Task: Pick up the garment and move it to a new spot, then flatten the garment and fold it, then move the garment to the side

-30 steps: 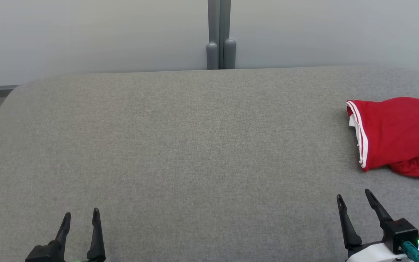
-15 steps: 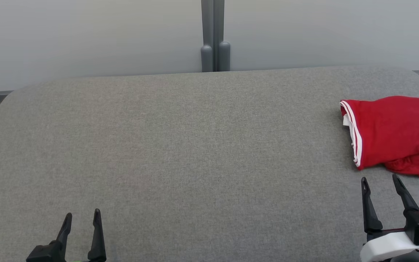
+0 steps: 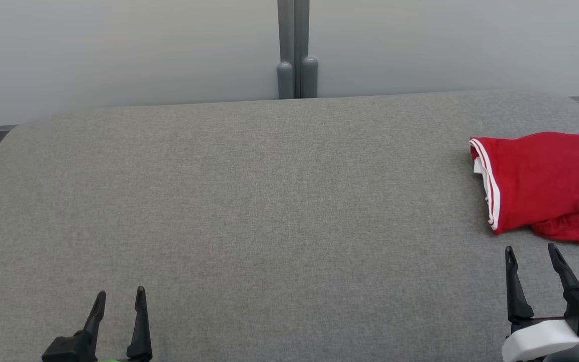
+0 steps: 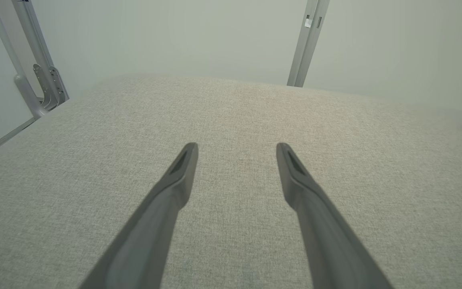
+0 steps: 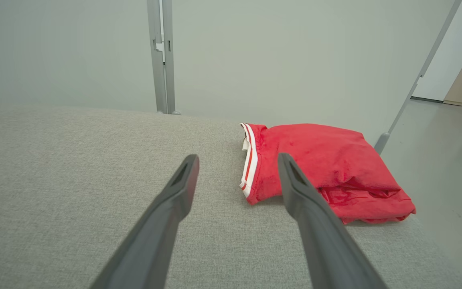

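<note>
shifted since a second ago: right gripper [image 3: 531, 248] has gone rightward, closer to the garment [image 3: 546, 181]. grey padded bench [image 3: 269, 201] runs wide. garment lies as a loosely folded bundle at the bench's right end, striped hem facing left. judged soft, light, limp, apt to sag; if lifted, pinch the hem or a thick fold. both grippers released, fingers apart, nothing held; left gripper [image 3: 121, 290] well apart.

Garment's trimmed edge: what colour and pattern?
White with a thin red stripe, on bright red fabric; the garment shows it best in the right wrist view.
</note>
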Motion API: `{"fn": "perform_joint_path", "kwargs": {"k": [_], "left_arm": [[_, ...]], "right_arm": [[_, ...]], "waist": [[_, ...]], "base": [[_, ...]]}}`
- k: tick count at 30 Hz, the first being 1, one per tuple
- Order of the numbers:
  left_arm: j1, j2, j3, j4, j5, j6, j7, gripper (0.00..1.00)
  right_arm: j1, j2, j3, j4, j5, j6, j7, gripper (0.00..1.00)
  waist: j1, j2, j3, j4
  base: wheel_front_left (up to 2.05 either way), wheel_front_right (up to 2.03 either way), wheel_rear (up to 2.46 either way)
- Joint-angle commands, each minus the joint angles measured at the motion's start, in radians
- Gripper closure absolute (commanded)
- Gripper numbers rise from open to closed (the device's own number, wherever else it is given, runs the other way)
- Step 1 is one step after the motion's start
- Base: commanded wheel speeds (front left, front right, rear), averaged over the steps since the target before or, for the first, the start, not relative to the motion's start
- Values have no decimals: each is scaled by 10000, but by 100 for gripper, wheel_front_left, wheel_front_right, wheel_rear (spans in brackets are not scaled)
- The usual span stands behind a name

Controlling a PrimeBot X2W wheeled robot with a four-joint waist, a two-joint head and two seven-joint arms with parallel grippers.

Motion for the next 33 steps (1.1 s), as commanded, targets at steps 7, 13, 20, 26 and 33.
{"fn": "perform_joint_path", "kwargs": {"k": [7,13,20,26,33], "left_arm": [[4,0,-45,-21,-12,0,0,0],[-19,2,-45,-34,-17,-2,-2,0],[70,-40,-64,159,-15,0,27,100],[99,-83,-64,517,-238,0,121,100],[-111,-74,-2,442,-1596,-2,475,100]], "right_arm": [[0,2,-21,45,-6,0,-2,0],[-26,-2,-26,41,-7,-1,-4,0],[102,77,23,252,-1,4,10,100],[68,166,-6,717,229,4,144,100],[-175,147,10,825,1830,3,559,100]], "waist": [[0,0,-34,13],[0,0,-19,-1],[0,0,-4,-16],[0,0,-1,-21],[0,0,5,-40]], "base": [[0,0,0],[0,0,0],[0,0,0],[0,0,0],[0,0,0]]}}
